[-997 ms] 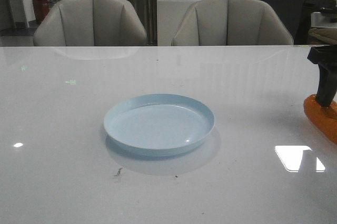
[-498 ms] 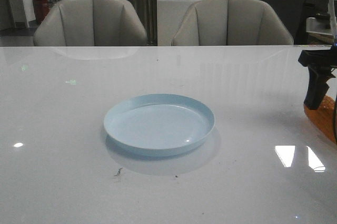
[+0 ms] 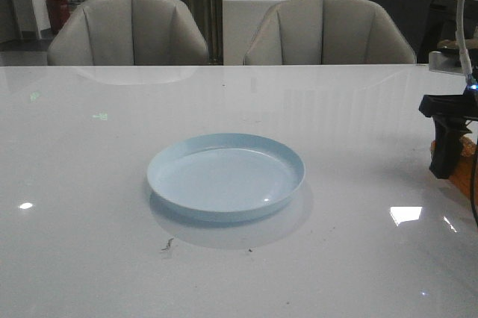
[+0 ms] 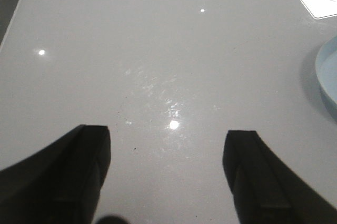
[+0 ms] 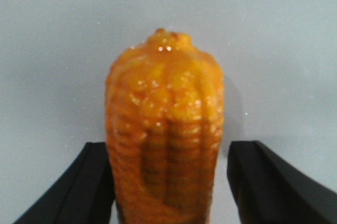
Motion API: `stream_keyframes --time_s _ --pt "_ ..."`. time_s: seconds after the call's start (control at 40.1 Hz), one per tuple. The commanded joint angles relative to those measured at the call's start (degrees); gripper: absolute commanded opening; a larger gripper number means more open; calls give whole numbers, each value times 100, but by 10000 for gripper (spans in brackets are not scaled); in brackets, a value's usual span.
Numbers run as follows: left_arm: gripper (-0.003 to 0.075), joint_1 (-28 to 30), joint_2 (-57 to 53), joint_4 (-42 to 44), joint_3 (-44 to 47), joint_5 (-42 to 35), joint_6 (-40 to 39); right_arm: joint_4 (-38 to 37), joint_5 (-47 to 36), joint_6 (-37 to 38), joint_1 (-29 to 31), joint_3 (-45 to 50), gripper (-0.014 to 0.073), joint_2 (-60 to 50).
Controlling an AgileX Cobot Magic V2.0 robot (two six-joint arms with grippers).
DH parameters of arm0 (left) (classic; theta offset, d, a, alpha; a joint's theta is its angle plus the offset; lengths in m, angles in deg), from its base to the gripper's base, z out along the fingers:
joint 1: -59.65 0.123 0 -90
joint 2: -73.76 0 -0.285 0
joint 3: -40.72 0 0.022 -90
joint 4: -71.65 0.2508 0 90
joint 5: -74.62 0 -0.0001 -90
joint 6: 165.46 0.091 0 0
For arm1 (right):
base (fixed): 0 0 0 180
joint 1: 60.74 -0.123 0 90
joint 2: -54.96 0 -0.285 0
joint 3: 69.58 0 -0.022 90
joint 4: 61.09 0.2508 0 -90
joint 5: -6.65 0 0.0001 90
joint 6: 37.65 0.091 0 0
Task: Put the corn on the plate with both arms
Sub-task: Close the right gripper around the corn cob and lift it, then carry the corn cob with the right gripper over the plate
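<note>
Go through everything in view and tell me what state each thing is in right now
plate: nothing on it, flat on the table.
corn: between the right gripper's fingers, not on the plate.
right gripper: open around the corn, a gap on one side.
left gripper: open, holding nothing.

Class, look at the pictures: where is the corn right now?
The corn is at the far right of the table, between the right gripper's fingers, well right of the plate, barely showing at the front view's edge.
</note>
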Motion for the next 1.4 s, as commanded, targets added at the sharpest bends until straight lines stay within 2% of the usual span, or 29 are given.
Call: stream_keyframes --time_s 0.0,0.15,0.224,0.498,0.648,0.797,1.047,1.221,1.296,1.371 --pt "507 11 -31 52 -161 -443 -48 102 24 -33 29 -162 460 -276" --pt "507 11 -31 52 -161 -443 -48 131 116 -33 29 -189 312 -276" --pt "507 11 -31 52 -161 -443 -48 177 258 -33 29 -287 288 -281" --pt "507 11 -20 52 -161 -454 -48 505 957 -187 -78 -1484 289 -293" --pt "507 11 -20 52 -161 -454 -48 702 1293 -357 -477 -2328 289 -293" --pt "507 11 -20 52 -161 -454 -48 714 1344 -357 -1172 -3014 289 -288" --pt "507 11 -20 52 -161 -454 -48 719 614 -357 -2537 -3268 289 -246" --pt "507 11 -20 52 -161 -454 -48 717 394 -357 -3085 -3268 293 35" --pt "507 11 -20 52 -161 -454 -48 717 504 -357 -3216 -3268 330 247" --pt "507 11 -20 52 -161 -454 -48 717 628 -357 -3307 -3268 412 505"
